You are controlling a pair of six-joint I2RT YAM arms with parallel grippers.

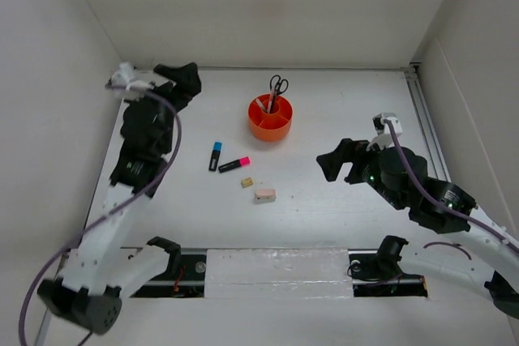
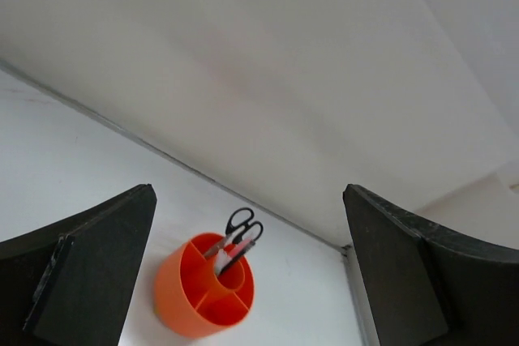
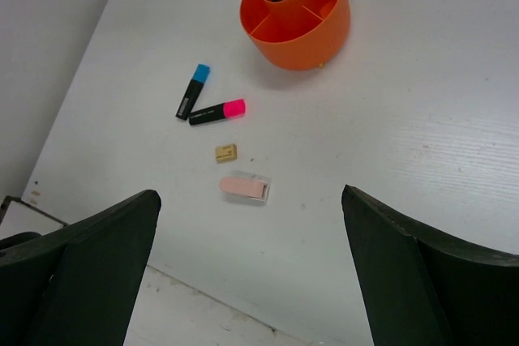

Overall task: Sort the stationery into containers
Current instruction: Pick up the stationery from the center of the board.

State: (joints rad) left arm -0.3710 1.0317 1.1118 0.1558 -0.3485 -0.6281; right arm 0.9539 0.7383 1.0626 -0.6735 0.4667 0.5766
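Visible are an orange organiser [image 3: 306,44], blue-capped highlighter [image 3: 192,92], pink-capped highlighter [image 3: 217,111], tan eraser [image 3: 226,152] and pink eraser [image 3: 242,189].

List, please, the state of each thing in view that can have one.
left gripper, open.
right gripper, open.
orange organiser, upright, partly filled.
scissors, standing in organiser, handles up.
blue-capped highlighter, capped, lying on table.
pink-capped highlighter, capped, lying on table.
tan eraser, loose on table.
pink eraser, loose on table.

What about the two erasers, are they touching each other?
Apart. The right wrist view shows a strip of bare white table between the small tan eraser and the pink eraser.
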